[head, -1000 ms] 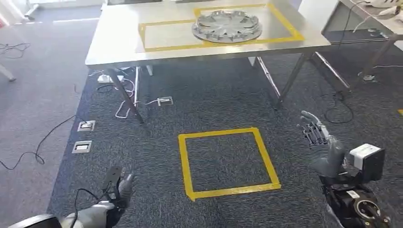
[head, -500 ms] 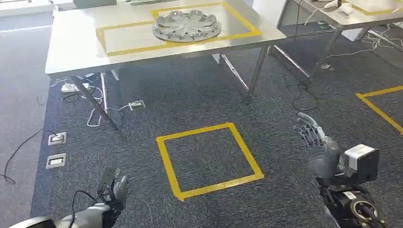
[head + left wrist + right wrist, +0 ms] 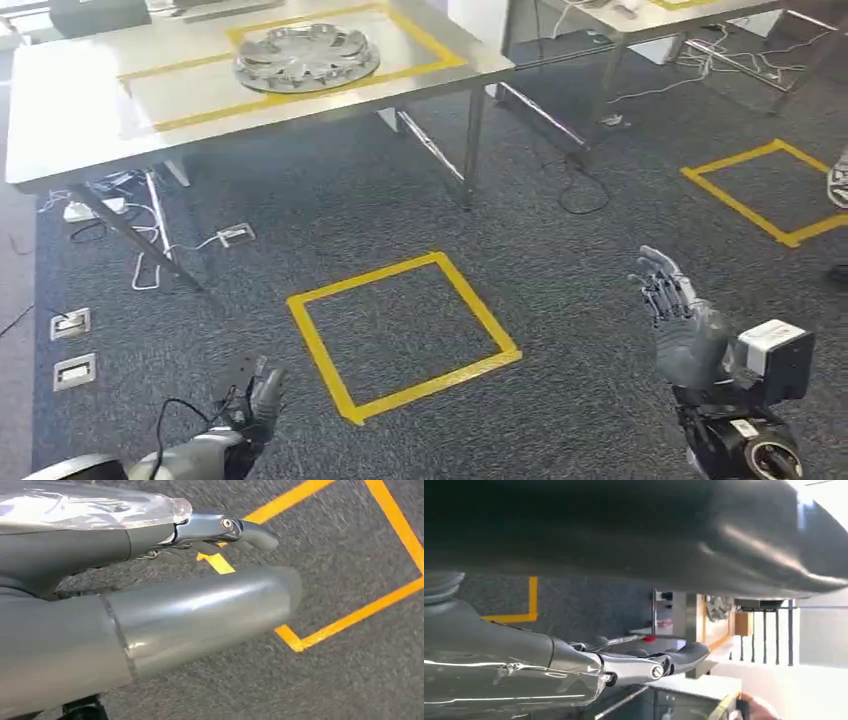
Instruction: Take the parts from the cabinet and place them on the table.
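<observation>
The room is bright and unevenly lit. The metal table (image 3: pixel 90 130) shines pale with glare at about eleven o'clock, and a soft shadow lies on the carpet (image 3: pixel 330 200) under it. Both wrist pictures look mostly clear. Strong white light glows at three o'clock in the right wrist picture.
</observation>
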`<action>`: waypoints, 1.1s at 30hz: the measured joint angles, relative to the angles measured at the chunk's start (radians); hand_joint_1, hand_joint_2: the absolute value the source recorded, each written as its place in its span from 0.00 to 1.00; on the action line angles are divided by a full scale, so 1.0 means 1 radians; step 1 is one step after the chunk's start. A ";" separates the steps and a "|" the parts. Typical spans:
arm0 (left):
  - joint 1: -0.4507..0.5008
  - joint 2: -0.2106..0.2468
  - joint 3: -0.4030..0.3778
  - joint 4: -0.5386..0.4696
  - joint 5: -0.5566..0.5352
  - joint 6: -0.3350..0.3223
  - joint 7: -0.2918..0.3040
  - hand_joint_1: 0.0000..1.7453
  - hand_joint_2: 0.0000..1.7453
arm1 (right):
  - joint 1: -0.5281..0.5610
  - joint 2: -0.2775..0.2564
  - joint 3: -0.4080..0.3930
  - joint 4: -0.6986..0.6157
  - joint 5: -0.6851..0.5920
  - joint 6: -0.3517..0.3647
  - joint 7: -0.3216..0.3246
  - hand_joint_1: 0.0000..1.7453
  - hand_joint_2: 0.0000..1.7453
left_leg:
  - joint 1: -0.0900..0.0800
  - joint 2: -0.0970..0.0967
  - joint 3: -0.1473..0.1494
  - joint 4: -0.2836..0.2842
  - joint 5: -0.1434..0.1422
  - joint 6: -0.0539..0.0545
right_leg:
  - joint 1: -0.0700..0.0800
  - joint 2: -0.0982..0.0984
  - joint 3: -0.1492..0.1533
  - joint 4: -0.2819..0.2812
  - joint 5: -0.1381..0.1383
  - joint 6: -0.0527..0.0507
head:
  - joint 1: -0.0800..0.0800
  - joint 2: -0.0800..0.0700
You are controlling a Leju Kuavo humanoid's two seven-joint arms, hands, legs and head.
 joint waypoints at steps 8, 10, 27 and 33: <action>0.004 -0.003 0.000 0.000 -0.033 0.011 -0.008 0.00 0.00 | 0.022 -0.002 -0.001 -0.027 0.007 -0.038 0.004 0.00 0.00 | -0.004 -0.101 -0.090 0.162 -0.030 0.022 | 0.012 0.101 -0.013 0.001 0.013 -0.016 | -0.013 0.000; 0.000 -0.001 0.000 0.000 -0.037 0.011 -0.005 0.00 0.00 | 0.021 -0.002 -0.001 -0.037 0.012 -0.044 0.005 0.00 0.00 | -0.005 -0.173 -0.023 0.015 0.015 0.040 | 0.014 0.121 -0.017 0.003 0.015 -0.011 | -0.012 0.000; -0.017 -0.017 0.000 -0.002 -0.044 0.009 0.002 0.00 0.00 | 0.033 -0.008 -0.023 -0.067 0.023 -0.055 0.013 0.00 0.00 | -0.012 -0.001 0.002 -0.012 0.011 0.022 | 0.004 -0.032 -0.011 0.009 0.000 0.025 | 0.002 0.000; -0.018 -0.017 0.000 -0.003 -0.037 0.009 -0.002 0.00 0.00 | 0.035 -0.008 -0.023 -0.072 0.023 -0.054 0.012 0.00 0.00 | -0.002 -0.084 -0.077 0.175 -0.104 0.001 | 0.001 0.031 -0.018 0.001 0.014 -0.014 | -0.014 0.000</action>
